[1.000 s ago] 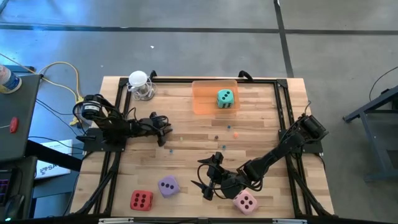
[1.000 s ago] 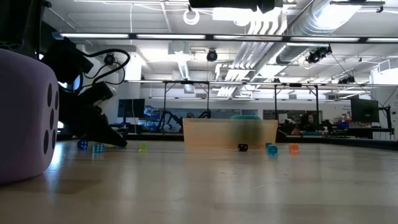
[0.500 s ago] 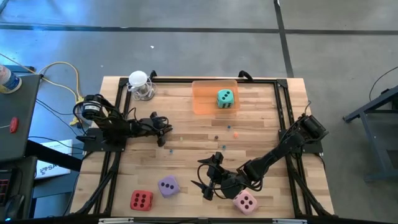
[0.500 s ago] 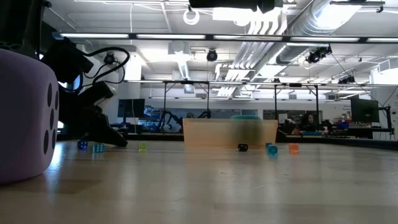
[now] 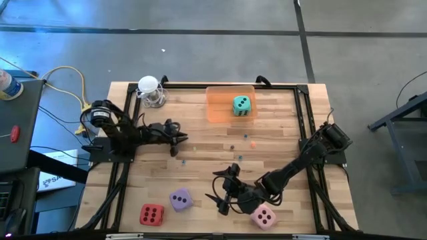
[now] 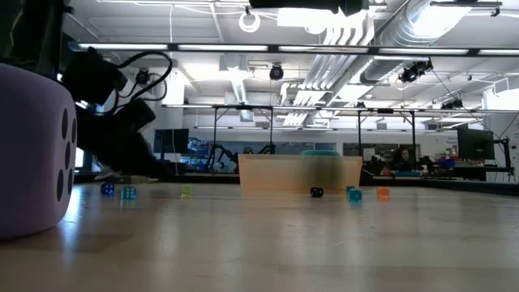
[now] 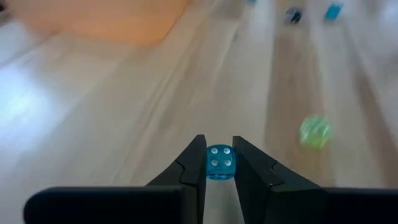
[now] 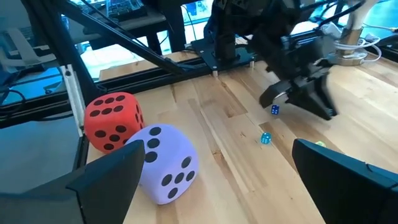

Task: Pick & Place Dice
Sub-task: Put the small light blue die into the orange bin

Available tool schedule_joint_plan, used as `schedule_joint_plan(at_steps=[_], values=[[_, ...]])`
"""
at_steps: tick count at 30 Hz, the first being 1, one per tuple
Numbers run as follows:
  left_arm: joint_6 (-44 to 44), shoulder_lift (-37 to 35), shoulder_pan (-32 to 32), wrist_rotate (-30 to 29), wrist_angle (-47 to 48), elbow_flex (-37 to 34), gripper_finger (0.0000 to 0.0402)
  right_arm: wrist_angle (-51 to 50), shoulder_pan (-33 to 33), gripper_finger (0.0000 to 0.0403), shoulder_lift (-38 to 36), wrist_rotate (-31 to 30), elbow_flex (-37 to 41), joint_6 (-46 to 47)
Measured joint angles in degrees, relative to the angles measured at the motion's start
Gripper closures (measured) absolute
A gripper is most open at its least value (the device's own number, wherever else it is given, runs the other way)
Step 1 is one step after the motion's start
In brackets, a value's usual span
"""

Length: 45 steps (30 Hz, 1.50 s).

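The left claw point(image 7: 217, 163) pinches a tiny blue die point(image 7: 219, 163) above the counter point(image 5: 200, 173); the right claw point(image 5: 220, 191) gapes wide between the purple die point(image 5: 179, 199) and pink die point(image 5: 262, 216); the red die point(image 5: 151, 215) sits beside the purple; the teal-green die point(image 5: 241, 105) rests in the orange tray point(image 5: 219, 107).

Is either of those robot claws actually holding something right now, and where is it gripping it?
Yes. The left gripper pinches a tiny blue die by two opposite side faces, right at its fingertips. The right gripper is open and holds nothing.
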State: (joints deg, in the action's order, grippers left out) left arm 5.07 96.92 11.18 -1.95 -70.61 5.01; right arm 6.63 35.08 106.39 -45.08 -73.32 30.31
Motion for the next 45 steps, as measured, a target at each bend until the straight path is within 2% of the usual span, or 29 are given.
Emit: schedule_joint_plan(at_steps=[3, 7, 11, 15, 20, 25, 32, 37, 45], values=[[-2.3, -0.7, 1.4, 2.2, 0.5, 2.7, 0.0351, 0.0, 0.9, 0.0003, 0.0, -0.4, 0.0, 1.4], [-4.6, -2.2, 3.5, 4.7, 4.0, 7.8, 0.0351, 0.5, 3.0, 0.0003, 0.0, -6.2, 0.0, 2.5], [-7.1, -2.5, 6.0, 9.3, 17.2, 17.2, 0.0351, 0.5, 5.1, 0.0003, 0.0, -11.3, 0.0, 3.0], [-11.6, -2.5, 6.9, 5.2, 31.2, 27.9, 0.0349, 0.4, 6.4, 0.0003, 0.0, -12.9, 0.0, 5.8], [-10.6, -2.8, 7.6, 7.5, 37.0, 37.8, 0.0345, 0.4, 7.4, 0.0003, 1.0, -14.2, 0.0, 7.7], [-11.2, -2.6, 8.4, 5.2, 45.6, 44.8, 0.0344, 2.3, 7.8, 0.0003, 2.6, -15.5, -0.1, 9.3], [-15.9, -2.4, 10.5, 4.9, 45.5, 46.0, 0.0343, 10.0, 9.3, 0.0003, 3.8, -17.8, 0.0, 3.1], [-16.0, -0.8, 13.3, 12.2, 43.8, 46.0, 0.0339, 14.5, 10.8, 0.0003, 3.8, -23.7, 0.0, -3.6], [-15.0, 7.5, 14.2, 13.6, 31.9, 46.0, 0.0285, 15.1, 11.0, 0.0003, 3.8, -25.3, 0.0, -5.0]])
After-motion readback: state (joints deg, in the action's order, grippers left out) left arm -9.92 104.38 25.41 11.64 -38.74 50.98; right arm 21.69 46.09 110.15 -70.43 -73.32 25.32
